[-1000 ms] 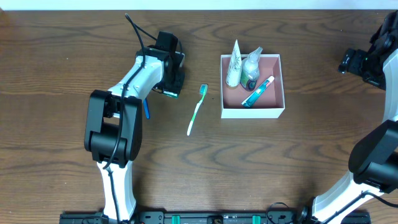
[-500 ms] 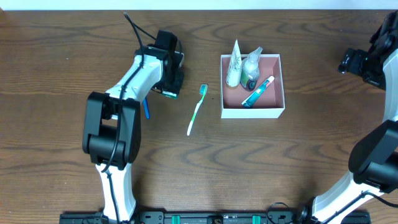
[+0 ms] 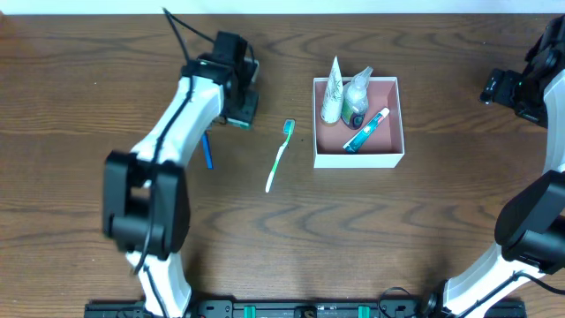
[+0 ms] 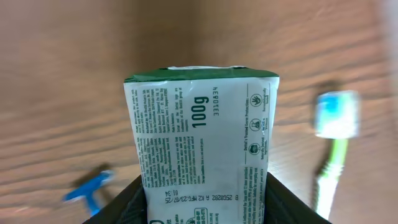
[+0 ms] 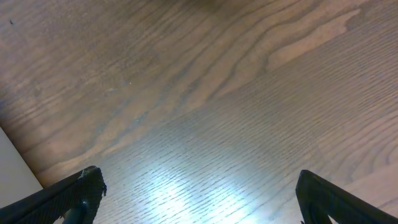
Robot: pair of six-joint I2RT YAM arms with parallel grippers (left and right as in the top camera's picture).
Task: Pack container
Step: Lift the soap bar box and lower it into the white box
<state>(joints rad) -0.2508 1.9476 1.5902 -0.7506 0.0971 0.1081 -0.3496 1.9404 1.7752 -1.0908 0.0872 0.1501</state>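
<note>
The container [image 3: 357, 160], a shallow square box with white walls and a dusty pink inside, sits on the table [image 3: 353, 230] between the arms. Inside are one white tube [image 3: 332, 88], one pale green bottle [image 3: 356, 97] and one teal-and-white tube [image 3: 365, 130]. Left of it lie one green toothbrush [image 3: 279, 157] and, farther off, one blue razor [image 3: 207, 152]. The left gripper [image 3: 240, 113], left of the container, clamps one white-and-green packet [image 4: 202, 149]. The right gripper [image 5: 199, 199], to the container's right, gapes wide and holds nothing.

Dark wood-grain table [image 3: 291, 238], pale strip [image 3: 282, 5] beyond, glare
</note>
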